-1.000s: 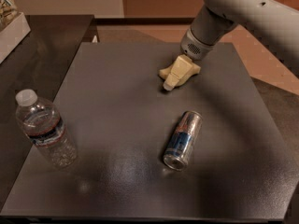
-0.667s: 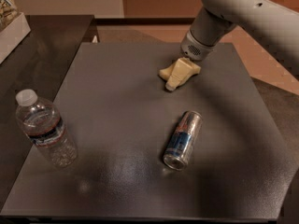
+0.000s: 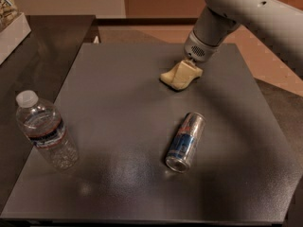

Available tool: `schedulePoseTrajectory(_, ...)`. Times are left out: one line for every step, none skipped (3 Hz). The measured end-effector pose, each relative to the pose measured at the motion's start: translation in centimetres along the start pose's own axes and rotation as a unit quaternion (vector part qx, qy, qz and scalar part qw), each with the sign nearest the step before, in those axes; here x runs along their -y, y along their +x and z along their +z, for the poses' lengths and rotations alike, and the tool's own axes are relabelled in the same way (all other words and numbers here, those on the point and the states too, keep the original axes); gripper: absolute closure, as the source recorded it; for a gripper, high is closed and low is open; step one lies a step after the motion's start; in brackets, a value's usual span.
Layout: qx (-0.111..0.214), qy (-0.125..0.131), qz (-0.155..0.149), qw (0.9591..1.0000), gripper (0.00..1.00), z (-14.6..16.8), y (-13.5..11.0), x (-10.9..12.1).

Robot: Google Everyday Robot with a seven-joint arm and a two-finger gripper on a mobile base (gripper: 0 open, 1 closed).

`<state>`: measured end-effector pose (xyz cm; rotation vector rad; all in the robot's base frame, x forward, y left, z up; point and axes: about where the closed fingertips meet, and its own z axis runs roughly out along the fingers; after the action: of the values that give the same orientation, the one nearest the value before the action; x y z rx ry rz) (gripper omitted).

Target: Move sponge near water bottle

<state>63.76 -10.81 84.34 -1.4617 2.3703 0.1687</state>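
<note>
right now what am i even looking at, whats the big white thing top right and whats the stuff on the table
There is one picture, from a single camera looking down on a dark table. The big white thing is a robot arm reaching in from the upper right. At its tip is the gripper, the part that grabs things. It is down at a pale yellow sponge near the far side of the table. Whether it actually has hold of the sponge cannot be told from here. A drink can lies on its side nearer the camera. A clear water bottle with a white cap is at the left. Nothing else is touched.
</note>
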Motion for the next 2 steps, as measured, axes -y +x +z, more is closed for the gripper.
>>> schedulePoseTrajectory(0.023, -0.002, -0.04, 0.9989, 0.88, -1.9, -1.7, -1.8)
schedulePoseTrajectory(0.059, -0.017, -0.102, 0.9929, 1.0, -3.8, -4.3, -5.0)
